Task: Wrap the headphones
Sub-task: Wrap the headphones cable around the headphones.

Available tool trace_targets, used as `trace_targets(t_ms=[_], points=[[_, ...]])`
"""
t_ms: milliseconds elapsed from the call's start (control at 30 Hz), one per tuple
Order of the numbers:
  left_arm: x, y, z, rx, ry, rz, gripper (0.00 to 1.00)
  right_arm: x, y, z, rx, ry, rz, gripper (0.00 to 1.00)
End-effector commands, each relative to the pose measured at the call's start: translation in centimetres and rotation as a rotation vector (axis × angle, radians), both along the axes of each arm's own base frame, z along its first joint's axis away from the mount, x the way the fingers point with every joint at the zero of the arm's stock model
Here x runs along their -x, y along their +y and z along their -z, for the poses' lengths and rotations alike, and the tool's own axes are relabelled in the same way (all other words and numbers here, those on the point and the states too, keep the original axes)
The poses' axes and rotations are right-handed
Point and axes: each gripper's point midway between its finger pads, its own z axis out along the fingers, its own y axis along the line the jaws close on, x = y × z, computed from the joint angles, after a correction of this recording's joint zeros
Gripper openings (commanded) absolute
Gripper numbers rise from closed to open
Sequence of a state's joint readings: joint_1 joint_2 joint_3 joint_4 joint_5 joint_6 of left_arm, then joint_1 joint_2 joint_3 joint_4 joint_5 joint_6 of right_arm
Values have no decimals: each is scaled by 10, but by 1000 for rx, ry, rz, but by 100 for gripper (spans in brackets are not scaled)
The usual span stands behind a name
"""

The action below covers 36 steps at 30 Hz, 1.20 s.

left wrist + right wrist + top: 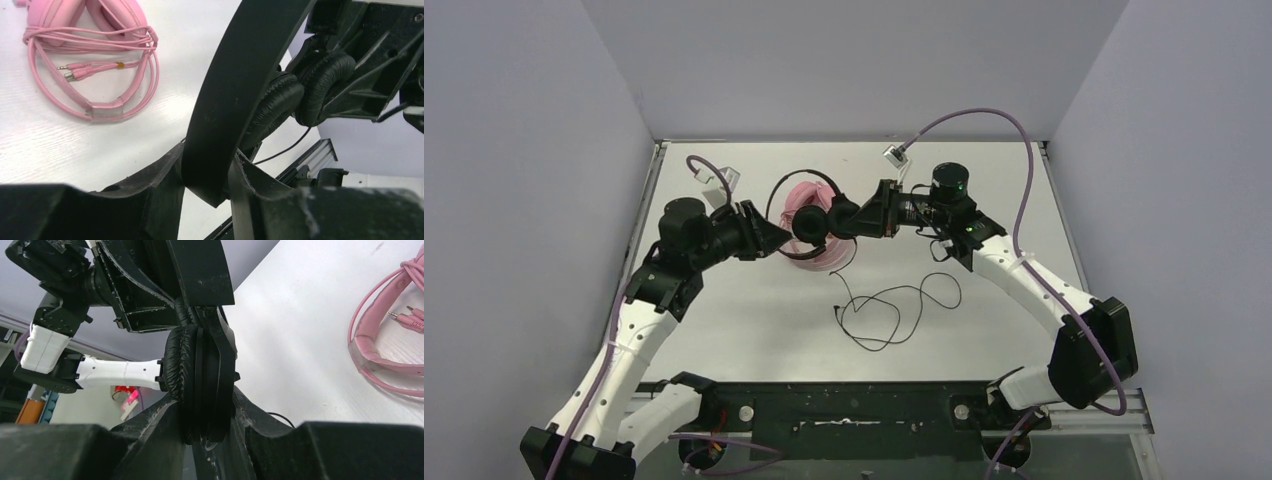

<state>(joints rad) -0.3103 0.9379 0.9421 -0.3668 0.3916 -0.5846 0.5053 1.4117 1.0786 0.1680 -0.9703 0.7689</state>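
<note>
1: pink pair (107,17), on table (754,330), cord coiled; I count it done.
2: black pair (200,375), aloft; right gripper (207,425) clamped on cups, left gripper (207,175) straddling band, grip unclear to me; black cable (919,310) loose, unwrapped.

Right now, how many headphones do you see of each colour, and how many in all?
pink headphones: 1
black headphones: 1
Total: 2
</note>
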Motion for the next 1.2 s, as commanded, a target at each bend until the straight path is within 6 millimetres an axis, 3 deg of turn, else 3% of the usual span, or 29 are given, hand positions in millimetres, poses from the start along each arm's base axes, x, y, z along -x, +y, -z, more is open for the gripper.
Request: trace_targets(t_ms=[0, 100, 267, 433, 467, 700, 767, 867, 967, 1100, 1167], points=[[6, -13, -34, 72, -139, 97, 19, 17, -9, -45, -79, -113, -108, 9], [8, -13, -34, 46, -135, 115, 0, 24, -10, -40, -64, -91, -160, 21], [-2, -1, -30, -37, -96, 53, 0, 8, -14, -37, -32, -97, -47, 53], [-8, 0, -41, -43, -90, 10, 0, -14, -16, -47, -82, -116, 109, 97], [-8, -2, -43, -46, -93, 14, 0, -17, -16, -51, -99, -124, 130, 100], [-12, 5, -40, -144, -65, -44, 0, -26, -14, -67, -140, -156, 175, 100], [-13, 9, -42, -143, -66, -73, 0, -28, -22, -69, -123, -172, 213, 100], [-15, 16, -45, -148, -72, -116, 0, -34, -44, -52, 89, -250, 332, 100], [-16, 25, -40, -205, -52, -147, 0, -32, -56, -50, 284, -368, 387, 100], [-18, 32, -29, -282, -27, -176, 0, -17, -41, -60, 393, -484, 376, 100], [-18, 30, -25, -307, -27, -175, 0, -11, -24, -62, 392, -496, 352, 85]])
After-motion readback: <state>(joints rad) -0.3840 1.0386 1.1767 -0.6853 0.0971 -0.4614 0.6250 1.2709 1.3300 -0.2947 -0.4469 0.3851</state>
